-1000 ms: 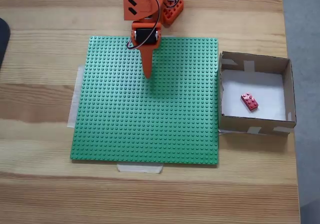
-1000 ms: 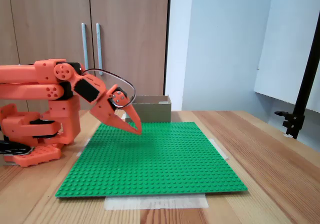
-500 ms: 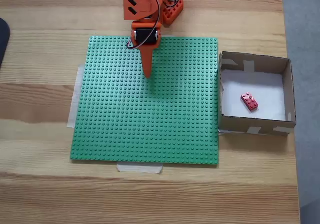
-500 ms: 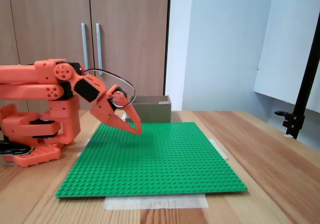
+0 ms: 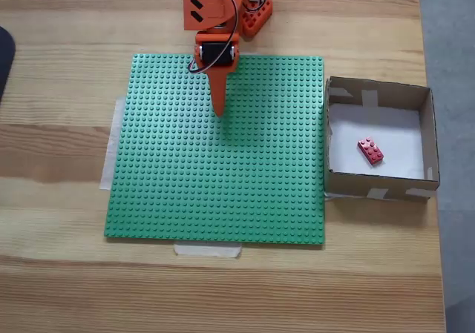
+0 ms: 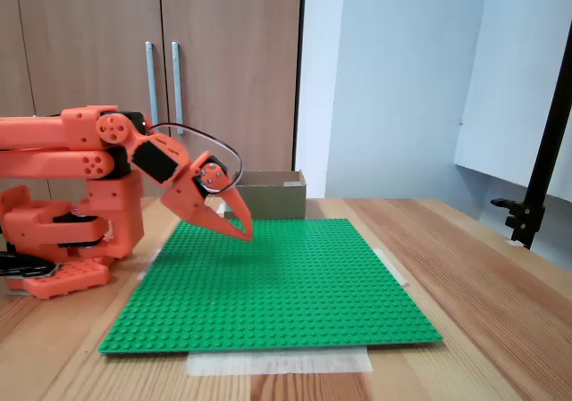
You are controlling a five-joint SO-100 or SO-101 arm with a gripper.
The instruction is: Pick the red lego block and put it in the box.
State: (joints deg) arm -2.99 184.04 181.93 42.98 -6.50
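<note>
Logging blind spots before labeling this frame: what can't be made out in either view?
- Box interior, low side fixed view: its near wall and the hand hide it.
- Red lego block, top-down fixed view: too small to count studs.
- Arm base, top-down view: cut off by the top edge.
- Black object: cut by the left edge.
</note>
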